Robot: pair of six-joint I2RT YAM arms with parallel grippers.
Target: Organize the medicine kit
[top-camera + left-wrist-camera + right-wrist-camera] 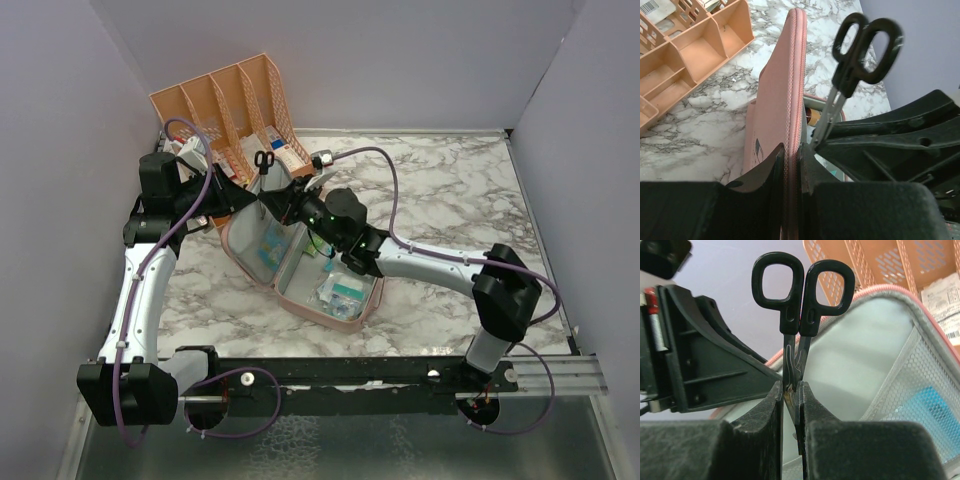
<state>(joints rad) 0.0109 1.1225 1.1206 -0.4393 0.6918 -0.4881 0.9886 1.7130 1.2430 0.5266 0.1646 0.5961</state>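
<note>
As lilac walls (400,60) surround, marbled table (450,200), medicine kit (290,285)

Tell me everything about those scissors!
The scissors have two black plastic-looking loop handles and thin silvery metal blades. They are closed and stand roughly upright, handles on top. The right gripper grips them by the blades. They are held close beside the raised lid of the pink medicine kit.

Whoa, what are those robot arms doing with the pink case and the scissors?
The left pincer is clamped on the rim of the pink medicine kit, holding its lid up and open. The right pincer grips black-handled scissors by the blades, handles up, close to the lid's inner side. They aren't tucked into the kit yet. A peach organizer stands behind.
</note>
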